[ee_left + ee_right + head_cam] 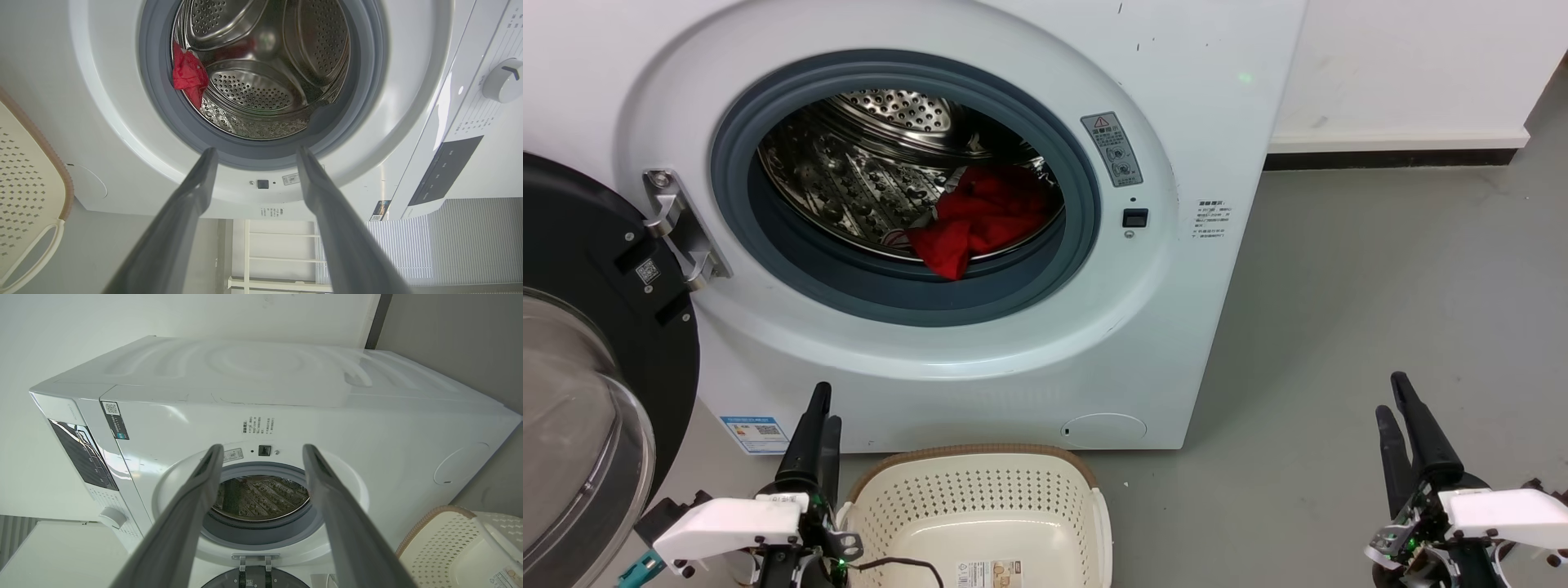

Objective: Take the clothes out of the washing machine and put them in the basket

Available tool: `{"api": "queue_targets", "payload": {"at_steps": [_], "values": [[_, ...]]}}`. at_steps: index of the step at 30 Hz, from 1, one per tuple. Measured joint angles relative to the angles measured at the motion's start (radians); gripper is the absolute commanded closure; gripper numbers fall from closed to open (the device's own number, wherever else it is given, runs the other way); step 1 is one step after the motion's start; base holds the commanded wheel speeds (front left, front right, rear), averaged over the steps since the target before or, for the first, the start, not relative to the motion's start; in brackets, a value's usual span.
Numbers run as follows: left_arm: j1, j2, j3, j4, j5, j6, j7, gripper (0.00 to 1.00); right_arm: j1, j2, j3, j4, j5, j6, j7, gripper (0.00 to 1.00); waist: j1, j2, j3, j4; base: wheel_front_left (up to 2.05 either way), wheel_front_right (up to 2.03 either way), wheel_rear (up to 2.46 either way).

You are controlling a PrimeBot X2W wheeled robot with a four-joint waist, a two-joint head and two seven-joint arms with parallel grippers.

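Evidently limp and light, the bright red fabric garment [980,216] seemed best pinched at its bunched fold (left tool [257,150] and right tool [1390,394] gaped empty).

The porthole [792,273] of the washing machine [1201,122] stood unobstructed, its door [572,269] swung fully aside at left. The basket [976,498] sat on the floor [1339,310] close below the opening.
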Motion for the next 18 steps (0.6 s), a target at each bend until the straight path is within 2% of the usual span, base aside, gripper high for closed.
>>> {"api": "queue_targets", "payload": {"at_steps": [9,18], "values": [[0.0,0.0,-0.011,-0.039,0.116,0.0,-0.038,0.0,0.012,0.0,0.002,-0.037,-0.133,0.0,-0.039,0.0,0.0,0.0,-0.001,0.004,0.0,0.0,0.0],[-0.002,0.0,-0.026,-0.071,0.292,0.007,-0.073,0.0,0.025,0.0,0.002,-0.086,-0.363,0.0,-0.074,0.0,0.0,0.0,-0.003,0.008,0.0,0.0,0.0]]}}
